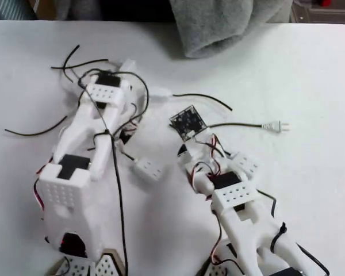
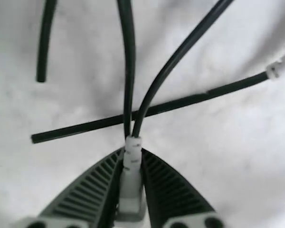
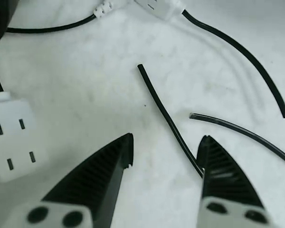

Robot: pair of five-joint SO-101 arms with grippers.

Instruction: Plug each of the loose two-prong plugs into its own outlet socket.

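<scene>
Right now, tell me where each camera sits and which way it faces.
High view: fixed above the table, looking down; both arms show, left arm and right arm.
Left wrist view: on the left arm's wrist, looking along the left gripper, shut on a white plug, toward black cables.
Right wrist view: on the right arm's wrist, looking past the open right gripper at an outlet socket.
Shared: high and right wrist views both show the free-ended black cable.
</scene>
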